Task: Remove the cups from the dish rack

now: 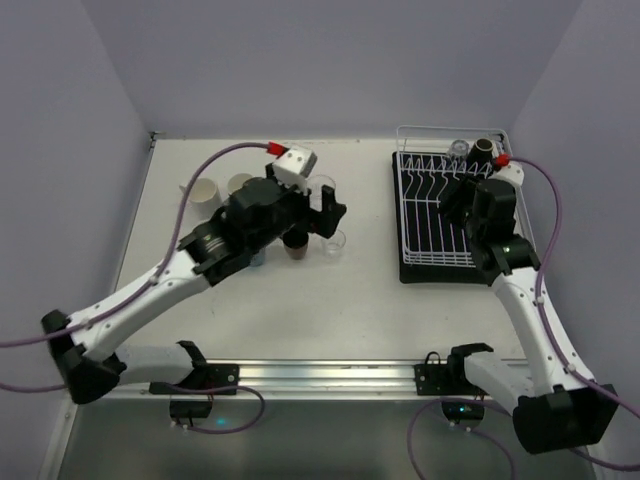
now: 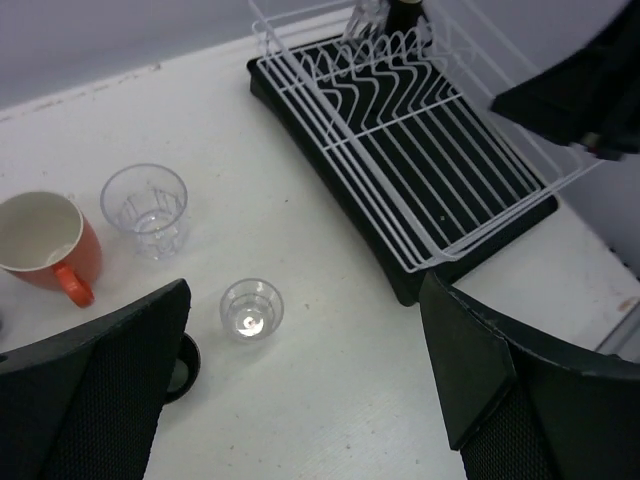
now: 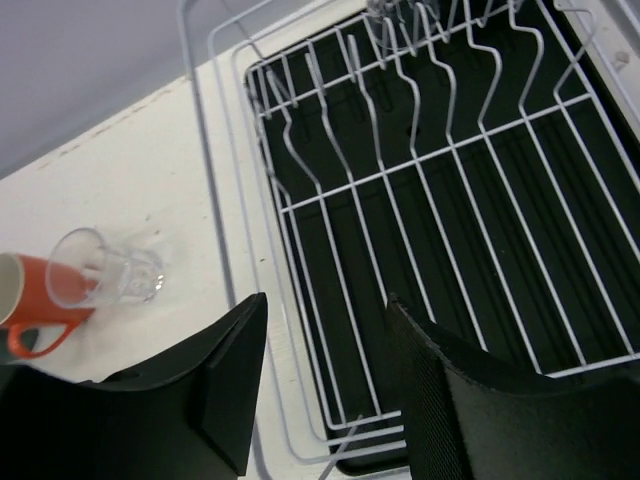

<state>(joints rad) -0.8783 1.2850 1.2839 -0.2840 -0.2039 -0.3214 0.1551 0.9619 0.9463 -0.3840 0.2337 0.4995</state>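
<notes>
White table (image 1: 370,300) under pale lilac walls. Most cups are standing out on the table, left of the dish rack (image 1: 440,215): an orange mug (image 2: 45,245) is sitting just beside a clear tumbler (image 2: 146,208), a smaller clear glass (image 2: 251,308) is standing near them on the rack side, a dark brown cup (image 1: 296,247) is standing close by, and a cream cup (image 1: 205,192) and another pale cup (image 1: 240,183) are standing toward the far left. The rack, white wire over a black drip tray (image 1: 430,276), is lying at the table's right rear. Two more cups are sitting at its far end, side by side: a clear glass (image 1: 458,148) and a dark cup (image 1: 483,148). The left fingers (image 2: 100,390) are hanging spread wide above the smaller glass and the table beside it, gripping nothing. The right fingers (image 3: 470,400) are hovering over the rack's prong rows, a narrow gap between them, nothing in it. The right arm's dark wrist (image 1: 490,215) is reaching over the rack's right side
</notes>
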